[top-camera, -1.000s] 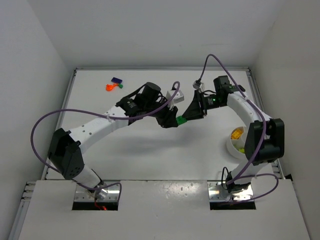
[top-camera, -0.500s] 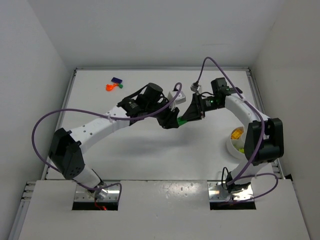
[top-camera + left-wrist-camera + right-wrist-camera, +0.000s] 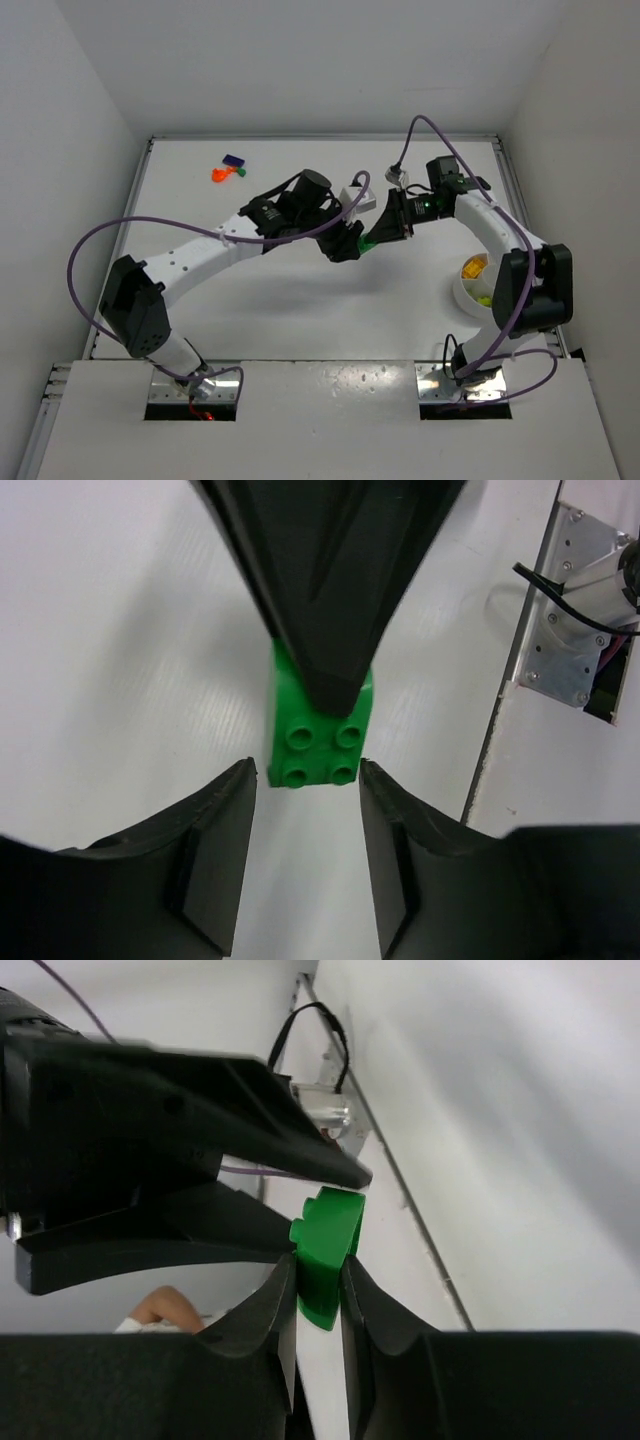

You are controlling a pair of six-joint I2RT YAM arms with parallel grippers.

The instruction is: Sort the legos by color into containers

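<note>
Right tool (image 3: 318,1268), reaching past the white dish (image 3: 458,296) at four o'clock, has just clamped the green brick (image 3: 315,750) over the counter (image 3: 290,305); whether the left tool (image 3: 306,778) still pinches it I cannot tell. Handover nearly done; loose bricks (image 3: 220,174) remain at eleven o'clock.

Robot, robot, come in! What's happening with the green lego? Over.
Right gripper shut on green lego. Left gripper straddling it, grip unclear. Nothing else touching it.

The lego (image 3: 318,742) is green, the table (image 3: 300,300) white.
</note>
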